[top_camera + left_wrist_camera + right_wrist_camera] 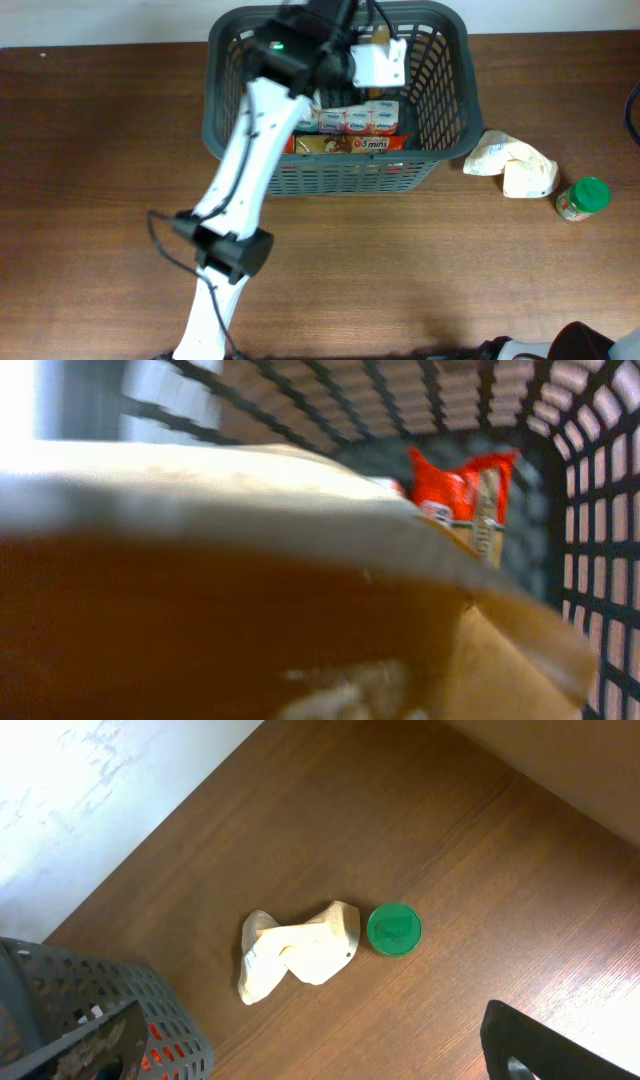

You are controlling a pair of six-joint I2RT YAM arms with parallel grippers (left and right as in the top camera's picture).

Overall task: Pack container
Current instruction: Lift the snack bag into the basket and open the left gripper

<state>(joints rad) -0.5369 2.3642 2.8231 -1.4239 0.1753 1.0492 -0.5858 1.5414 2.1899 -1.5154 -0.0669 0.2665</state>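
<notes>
- Honestly, the container (466,95) is the easy part: a dark grey slotted basket at the top centre of the overhead frame, standing on the brown table (100,150).
- I'd guess it's stiff, light plastic, not fragile, though it should be heavier now with stock inside. There's a red "3 mins" packet (350,144) along the near wall and a row of small white cartons (358,120) just behind it.
- If it needs shifting, I'd take it by the thick rim. The lattice walls could flex or snag a fingertip.
- The left gripper (378,66) is down inside the basket, near the upper middle. Its wrist view is filled by a blurry tan-brown thing (200,610), and the fingers are nearly closed on it.
- The right gripper (315,1055) hangs over the table with its fingers spread wide and nothing between them.
- Outside the basket on the right lie a crumpled cream bag (512,166) and, just beside it, a green-lidded jar (583,198). The bag looks soft and the jar lid probably slippery.
</notes>
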